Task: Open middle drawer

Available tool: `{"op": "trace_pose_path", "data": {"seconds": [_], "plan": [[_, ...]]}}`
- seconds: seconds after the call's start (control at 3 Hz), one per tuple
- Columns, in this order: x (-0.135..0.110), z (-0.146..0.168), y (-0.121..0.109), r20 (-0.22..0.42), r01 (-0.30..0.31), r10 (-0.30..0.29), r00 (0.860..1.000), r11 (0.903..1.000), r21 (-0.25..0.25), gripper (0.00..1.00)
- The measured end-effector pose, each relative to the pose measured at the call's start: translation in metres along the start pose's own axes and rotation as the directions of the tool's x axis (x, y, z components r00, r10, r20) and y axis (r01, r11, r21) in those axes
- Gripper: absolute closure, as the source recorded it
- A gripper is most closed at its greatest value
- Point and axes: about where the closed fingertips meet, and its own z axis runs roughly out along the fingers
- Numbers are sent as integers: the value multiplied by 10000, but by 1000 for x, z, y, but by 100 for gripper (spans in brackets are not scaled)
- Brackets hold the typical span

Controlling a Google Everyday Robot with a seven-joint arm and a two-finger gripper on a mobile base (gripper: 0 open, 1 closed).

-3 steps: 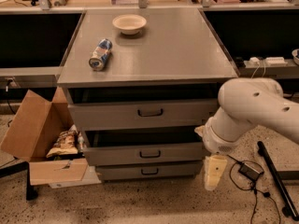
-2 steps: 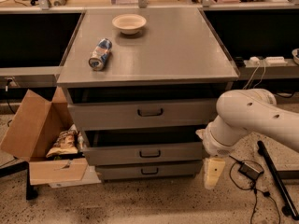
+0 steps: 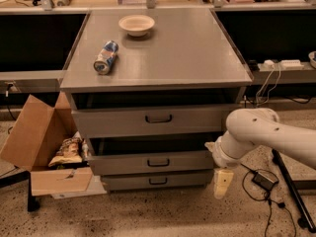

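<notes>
The grey cabinet has three drawers. The middle drawer (image 3: pixel 153 163) has a medium-height front with a small dark loop handle (image 3: pixel 158 162) and a dark gap above it. The tallest drawer (image 3: pixel 148 120) is above it and the slimmest drawer (image 3: pixel 155 181) below it. My gripper (image 3: pixel 222 182) hangs with its cream fingers pointing down, just past the cabinet's right front corner and level with the slimmest drawer. It is right of the middle drawer's front and apart from the handle. My white arm (image 3: pixel 261 135) comes in from the right.
A blue can (image 3: pixel 106 57) lies on its side and a cream bowl (image 3: pixel 137 24) stands on the cabinet top (image 3: pixel 187 53). An open cardboard box (image 3: pixel 39 147) with snack bags sits at the left. Cables and a power adapter (image 3: pixel 264 179) lie on the floor at the right, beside a dark stand leg (image 3: pixel 291 191).
My arm has shifted a little to the left and lower, carrying the gripper slightly closer to the cabinet's right corner. The drawers have not moved.
</notes>
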Motion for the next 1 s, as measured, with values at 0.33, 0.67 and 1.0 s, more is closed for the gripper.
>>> {"op": "trace_pose_path", "data": {"seconds": [0.33,0.67,1.0], "plan": [[11,30,-15,206,174,-170,9996,9997,-159,0],[20,57,-30,404,417,-402,9984,9984,-374,0],[28,89,-51,524,718,-686,9963,9954,-632,0]]}}
